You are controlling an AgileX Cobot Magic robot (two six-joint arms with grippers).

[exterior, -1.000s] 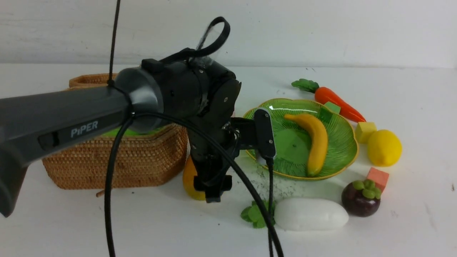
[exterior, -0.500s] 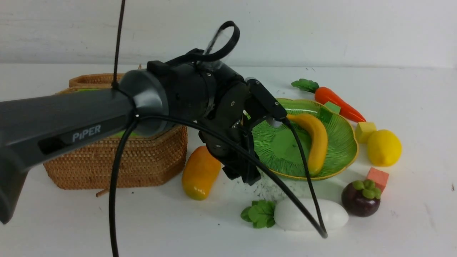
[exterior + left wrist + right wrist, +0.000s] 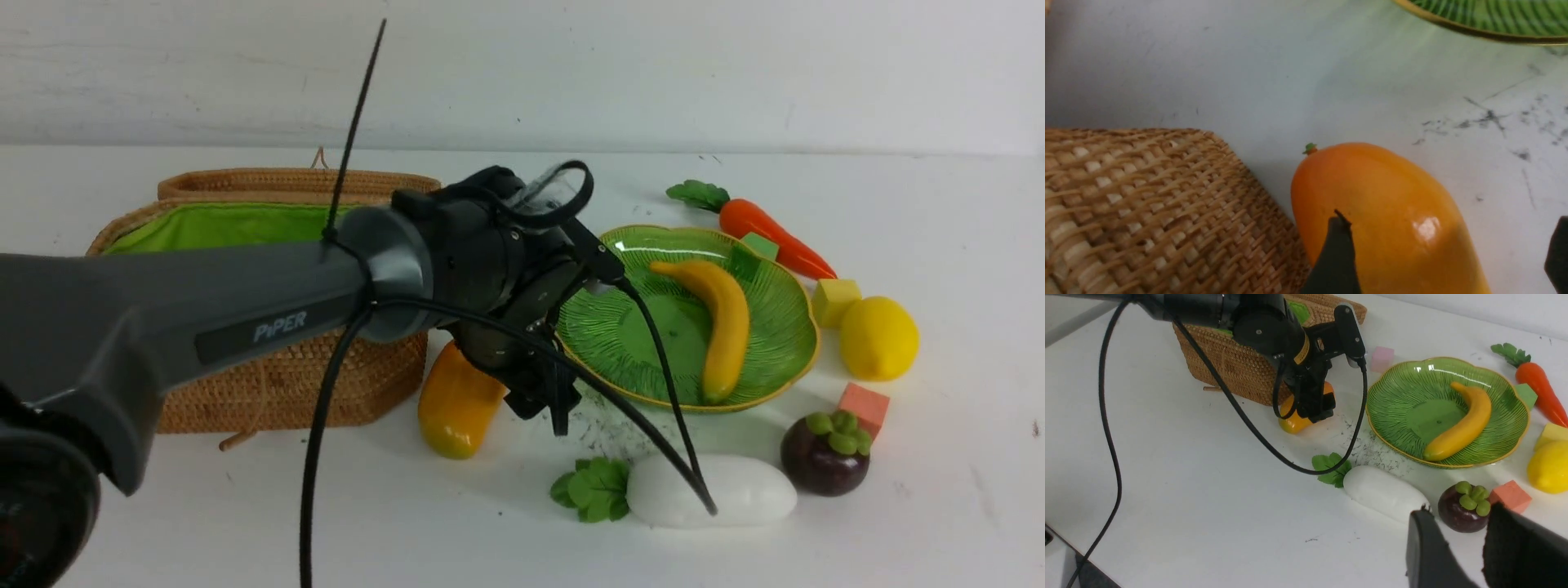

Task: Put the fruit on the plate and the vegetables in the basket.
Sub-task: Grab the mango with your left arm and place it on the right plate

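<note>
left gripper [image 3: 1447, 226] lower, perhaps astride mango [image 3: 1372, 183]

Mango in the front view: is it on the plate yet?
No, the mango lies on the table between the basket and the plate.

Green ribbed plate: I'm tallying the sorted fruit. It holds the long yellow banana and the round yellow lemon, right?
Not quite. The green ribbed plate with the thin yellow rim holds the long yellow banana, but the round yellow lemon lies on the white table to the plate's right, off it. The front view shows this.
</note>
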